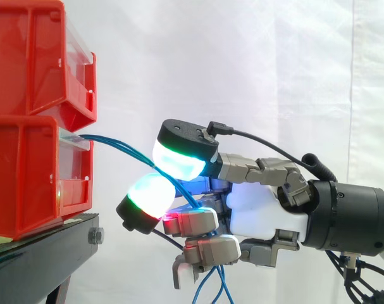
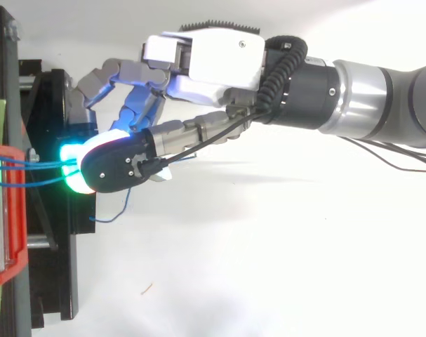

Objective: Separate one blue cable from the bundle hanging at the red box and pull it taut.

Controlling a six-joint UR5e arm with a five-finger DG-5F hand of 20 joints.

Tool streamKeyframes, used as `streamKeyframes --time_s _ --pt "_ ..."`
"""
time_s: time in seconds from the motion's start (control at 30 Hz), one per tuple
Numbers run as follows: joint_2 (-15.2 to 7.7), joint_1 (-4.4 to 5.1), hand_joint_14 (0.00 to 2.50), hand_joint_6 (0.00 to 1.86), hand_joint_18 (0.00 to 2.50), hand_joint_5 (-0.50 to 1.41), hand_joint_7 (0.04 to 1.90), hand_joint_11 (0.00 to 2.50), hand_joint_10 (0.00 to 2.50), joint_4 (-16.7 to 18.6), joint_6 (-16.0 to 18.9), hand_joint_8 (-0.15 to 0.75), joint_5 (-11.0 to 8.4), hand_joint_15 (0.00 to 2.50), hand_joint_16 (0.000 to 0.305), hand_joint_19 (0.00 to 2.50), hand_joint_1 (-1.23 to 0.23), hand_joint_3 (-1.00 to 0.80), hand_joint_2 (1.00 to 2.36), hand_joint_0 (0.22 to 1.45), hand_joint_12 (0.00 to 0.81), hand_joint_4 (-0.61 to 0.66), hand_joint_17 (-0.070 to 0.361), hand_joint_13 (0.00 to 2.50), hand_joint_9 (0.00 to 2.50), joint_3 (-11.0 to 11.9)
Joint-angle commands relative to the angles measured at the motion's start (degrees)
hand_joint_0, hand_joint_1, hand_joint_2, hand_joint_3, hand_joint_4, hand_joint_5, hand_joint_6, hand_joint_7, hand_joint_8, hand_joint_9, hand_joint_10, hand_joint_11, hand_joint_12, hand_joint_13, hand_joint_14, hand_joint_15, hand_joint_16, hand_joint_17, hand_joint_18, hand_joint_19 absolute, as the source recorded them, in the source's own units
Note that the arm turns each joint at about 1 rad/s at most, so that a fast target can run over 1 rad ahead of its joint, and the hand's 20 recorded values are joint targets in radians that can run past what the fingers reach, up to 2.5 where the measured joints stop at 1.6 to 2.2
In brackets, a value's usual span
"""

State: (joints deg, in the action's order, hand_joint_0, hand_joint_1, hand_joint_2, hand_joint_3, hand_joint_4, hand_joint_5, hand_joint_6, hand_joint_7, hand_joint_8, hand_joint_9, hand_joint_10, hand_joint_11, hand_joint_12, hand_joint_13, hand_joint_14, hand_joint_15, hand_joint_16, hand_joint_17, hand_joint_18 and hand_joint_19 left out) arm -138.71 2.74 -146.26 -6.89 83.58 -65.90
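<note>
– Blue cables (image 1: 123,145) leave the lower red box (image 1: 27,177) in the side view and pass between two glowing pads (image 1: 179,158); my hand (image 1: 261,212) is pinching them there, slack hanging below.
– One strand?
– From above I count several (image 2: 30,167) reaching the pads (image 2: 76,158) (so not yet separated, I'd judge). I grip close to the box to leave room for pulling back.
</note>
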Motion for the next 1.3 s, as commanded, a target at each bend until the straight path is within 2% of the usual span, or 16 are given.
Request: streamKeyframes --time_s 0.0,0.23,0.37,0.53,0.77,0.9,0.93,0.97,1.03,1.07,1.1,1.2,1.23,1.27 --pt "0.0 -0.02 0.02 0.90 0.92 -0.22 0.92 1.78 0.16 -0.1 0.0 0.251 0.00 1.44 0.050 0.74 -0.70 -0.11 1.03 0.64 0.339 0.05 0.113 1.32 1.08 0.1" --pt "0.1 -0.28 0.02 0.92 0.91 -0.22 0.92 1.78 0.14 -0.3 0.0 0.244 0.35 1.44 0.049 0.73 -0.72 -0.05 1.03 0.67 0.339 -0.08 0.110 1.31 1.08 0.1" --pt "0.2 -0.28 0.02 0.92 0.88 -0.23 0.86 1.78 0.15 -0.4 0.4 0.239 0.70 1.44 0.047 0.71 -0.77 -0.11 1.03 0.71 0.332 -0.12 0.106 1.30 1.07 0.1" --pt "0.3 -0.28 0.02 0.93 0.85 -0.23 0.94 1.78 0.12 -0.8 0.4 0.236 0.79 1.43 0.046 0.73 -0.83 -0.17 1.03 0.76 0.334 -0.09 0.103 1.29 1.08 0.2" --pt "0.5 -0.19 0.02 0.93 0.85 -0.22 1.02 1.78 0.11 -2.3 0.3 0.241 1.14 1.43 0.045 0.74 -0.83 -0.11 1.03 0.74 0.334 -0.13 0.102 1.29 1.10 1.0" --pt "1.0 0.07 0.02 0.93 0.85 -0.22 1.05 1.79 0.10 -4.9 0.1 0.239 1.14 1.44 0.045 0.75 -0.83 -0.10 1.03 0.75 0.338 -0.15 0.101 1.29 1.11 1.0" --pt "1.4 0.16 0.02 0.93 0.85 -0.22 1.05 1.79 0.11 -6.8 -0.1 0.240 1.14 1.44 0.045 0.74 -0.83 -0.10 1.03 0.75 0.331 -0.14 0.101 1.29 1.12 1.0" --pt "2.0 0.24 0.02 0.93 0.85 -0.22 1.04 1.80 0.11 -10.3 -0.4 0.235 1.23 1.45 0.045 0.75 -0.83 -0.10 1.03 0.75 0.330 -0.15 0.101 1.29 1.12 1.0" --pt "2.1 0.24 0.02 0.93 0.85 -0.22 1.05 1.80 0.10 -12.4 -0.5 0.239 1.49 1.44 0.045 0.75 -0.83 -0.10 1.03 0.75 0.331 -0.15 0.100 1.30 1.12 1.0" --pt "2.7 0.33 0.02 0.93 0.85 -0.22 1.04 1.80 0.10 -14.8 -0.7 0.238 1.93 1.44 0.045 0.74 -0.83 -0.10 1.03 0.75 0.333 -0.14 0.101 1.30 1.12 1.0" --pt "2.7 0.33 0.02 0.93 0.85 -0.22 1.05 1.80 0.10 -14.8 -0.7 0.239 1.93 1.45 0.045 0.74 -0.83 -0.11 1.03 0.75 0.330 -0.14 0.101 1.30 1.12 1.0" --pt "3.2 0.33 0.02 0.93 0.85 -0.22 1.02 1.80 0.10 -18.4 -0.8 0.236 2.99 1.45 0.045 0.75 -0.83 -0.14 1.03 0.76 0.326 -0.14 0.101 1.30 1.12 1.0" --pt "3.5 0.16 0.02 0.93 0.85 -0.22 1.01 1.81 0.09 -19.1 -0.9 0.239 3.95 1.45 0.045 0.75 -0.83 -0.15 1.03 0.76 0.331 -0.14 0.101 1.29 1.11 1.0" --pt "3.5 0.16 0.02 0.93 0.85 -0.22 1.01 1.81 0.08 -19.1 -1.0 0.230 4.13 1.45 0.045 0.74 -0.83 -0.17 1.03 0.76 0.328 -0.14 0.101 1.29 1.11 1.0"
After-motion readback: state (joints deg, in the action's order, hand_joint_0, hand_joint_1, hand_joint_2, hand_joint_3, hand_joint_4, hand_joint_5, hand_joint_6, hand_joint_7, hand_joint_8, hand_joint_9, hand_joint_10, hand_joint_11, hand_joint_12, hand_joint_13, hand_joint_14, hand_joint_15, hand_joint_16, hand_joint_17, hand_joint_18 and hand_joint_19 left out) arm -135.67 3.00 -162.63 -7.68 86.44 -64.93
